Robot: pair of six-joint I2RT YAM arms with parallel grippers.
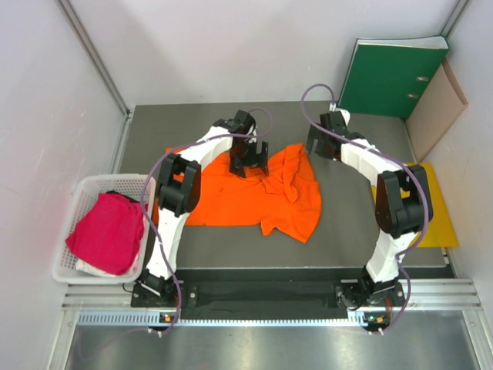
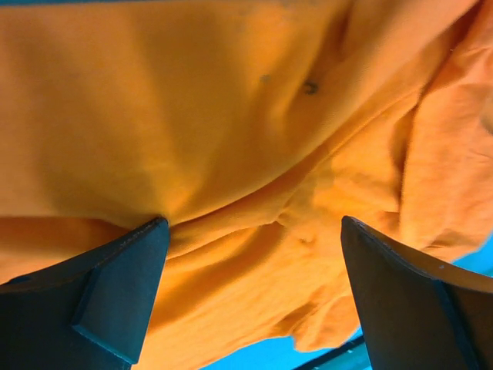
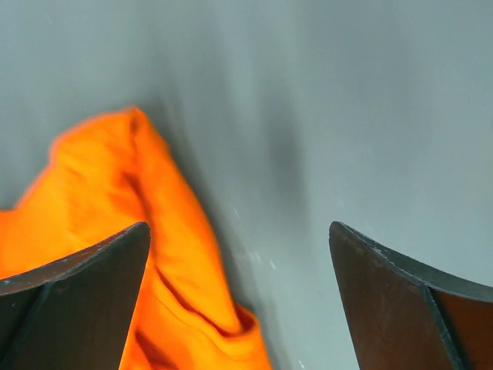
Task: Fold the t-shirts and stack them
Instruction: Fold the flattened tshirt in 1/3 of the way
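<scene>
The orange t-shirt (image 1: 254, 196) lies crumpled on the grey table, its right side bunched in folds. My left gripper (image 1: 249, 165) is open, low over the shirt's far edge; in the left wrist view orange cloth (image 2: 231, 139) fills the frame between the spread fingers (image 2: 115, 285). My right gripper (image 1: 317, 146) is open just right of the shirt's far right corner; the right wrist view shows that corner (image 3: 123, 231) by the left finger, with bare table between the fingers. The magenta-pink t-shirt (image 1: 108, 231) lies bundled in the white basket (image 1: 85, 189).
A green binder (image 1: 389, 77) and a brown folder (image 1: 435, 108) lean at the back right. A yellow envelope (image 1: 439, 208) lies flat at the right edge under the right arm. The basket stands on the table's front left corner.
</scene>
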